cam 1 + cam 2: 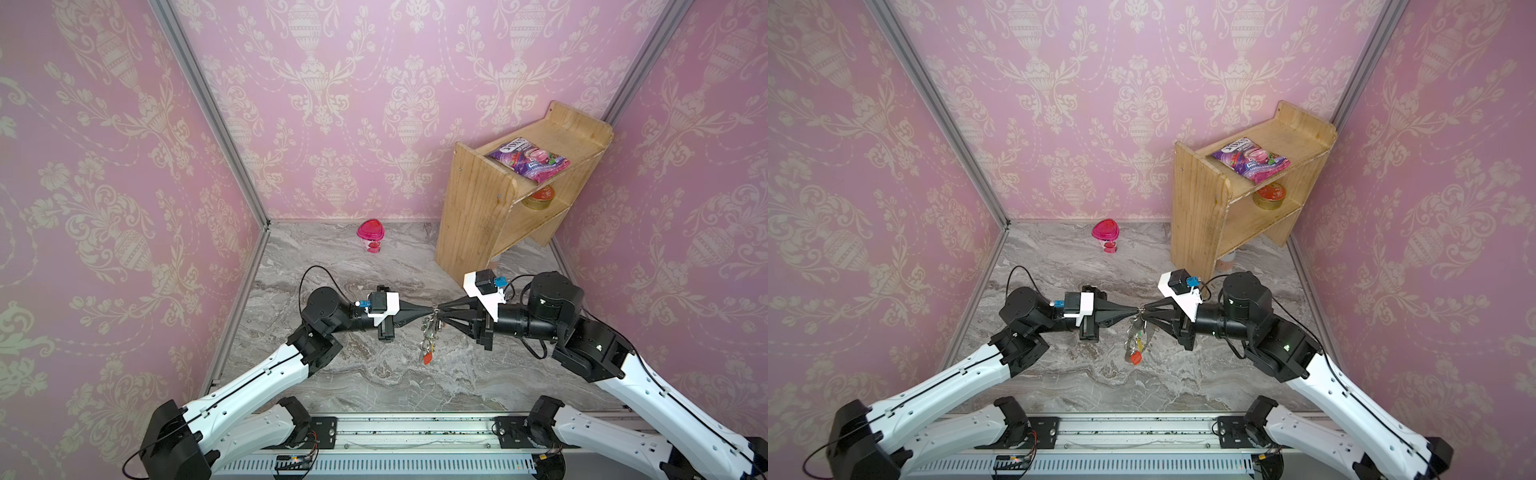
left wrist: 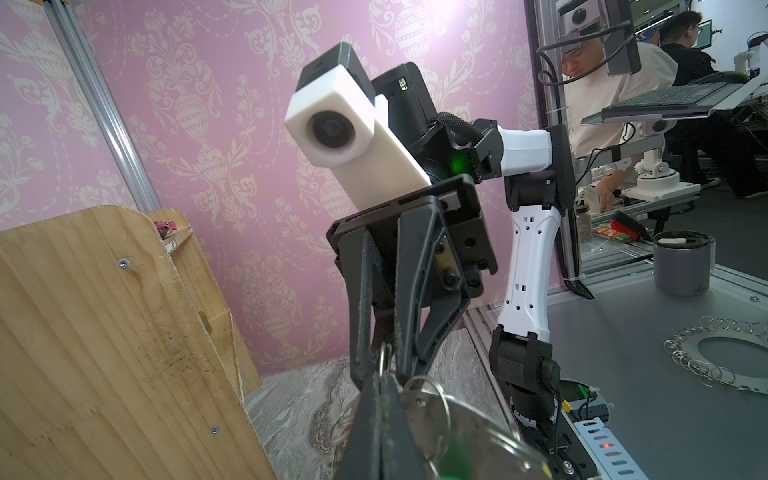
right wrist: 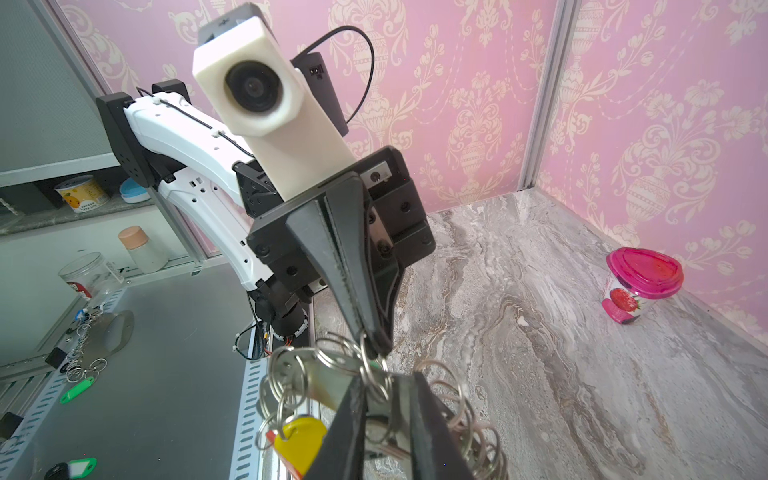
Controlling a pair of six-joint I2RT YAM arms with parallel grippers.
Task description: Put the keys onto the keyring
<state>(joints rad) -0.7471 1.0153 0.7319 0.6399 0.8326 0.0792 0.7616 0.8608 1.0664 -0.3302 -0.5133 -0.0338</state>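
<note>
The keyring (image 1: pixel 430 332) hangs in mid-air above the marble table (image 1: pixel 365 382), between the two grippers, which meet tip to tip in both top views. The left gripper (image 3: pixel 375 346) is clamped tight on one small ring at the plate's edge. The right gripper (image 2: pixel 384 370) has its jaws close together around another ring; whether they truly pinch it we cannot tell. We judge the plate stiff, thin and heavy enough to swing, and the rings smooth and slippery. The flat plate edge offers the surer hold. The black-tagged key, which we cannot pick out in the tangle, is best taken by its flat head.
</note>
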